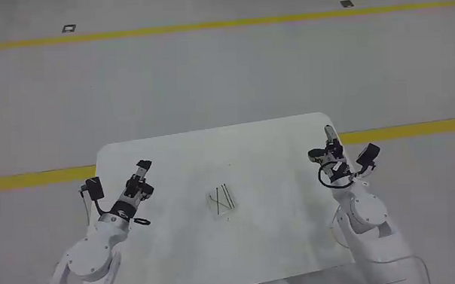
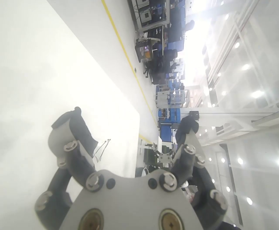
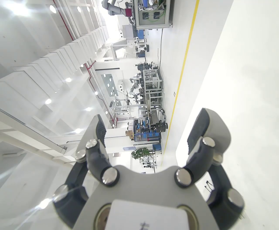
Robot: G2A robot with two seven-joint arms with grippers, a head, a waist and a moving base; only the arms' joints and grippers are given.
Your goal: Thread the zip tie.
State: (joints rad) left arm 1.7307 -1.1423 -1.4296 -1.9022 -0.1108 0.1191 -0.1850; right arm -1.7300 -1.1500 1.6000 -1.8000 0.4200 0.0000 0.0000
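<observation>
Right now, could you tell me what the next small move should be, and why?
Probably move the left gripper toward the zip ties on the table: its fingers are open and empty, like the right gripper, and the ties lie untouched.

We see black zip ties (image 1: 223, 200) on a plain white table (image 1: 291, 230), between the left pincer (image 2: 133, 115) and the right pincer (image 3: 150, 118). Both are grey metal with black pads (image 3: 197, 128) and silver screws (image 3: 111, 175). Beyond them, yellow stripes (image 1: 208, 25) cross a pale grey floor (image 1: 210, 75).
</observation>
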